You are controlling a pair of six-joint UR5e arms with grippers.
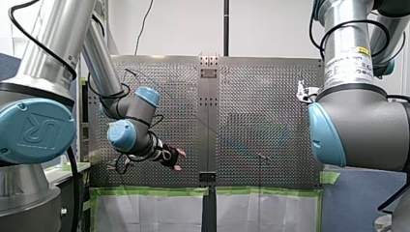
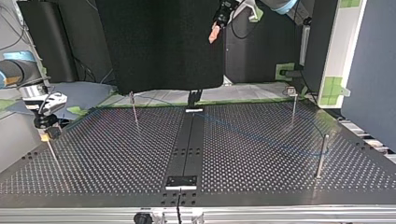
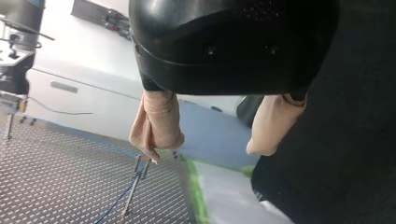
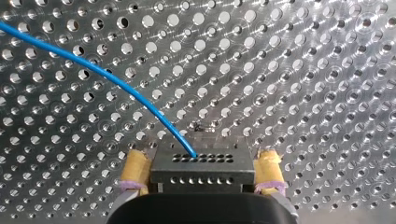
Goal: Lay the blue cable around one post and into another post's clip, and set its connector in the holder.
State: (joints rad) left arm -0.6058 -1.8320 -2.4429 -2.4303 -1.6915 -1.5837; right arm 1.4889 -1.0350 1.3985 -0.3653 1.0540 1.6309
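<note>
My right claw is clamped on the connector close over the desk, blue cable trailing off across it. Left claw hangs apart, empty, high above the desk. Worry: a cable tug could twist the connector loose.

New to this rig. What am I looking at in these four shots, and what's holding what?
Two robot arms work over a perforated metal table with thin upright posts. Front view looks from behind the arms; top view faces them from across the table. The other two cameras sit on the wrists. My right pincer, with yellow pads, grips the black connector on the end of the blue cable. My left pincer, beige pads, hangs open and empty above the table.
</note>
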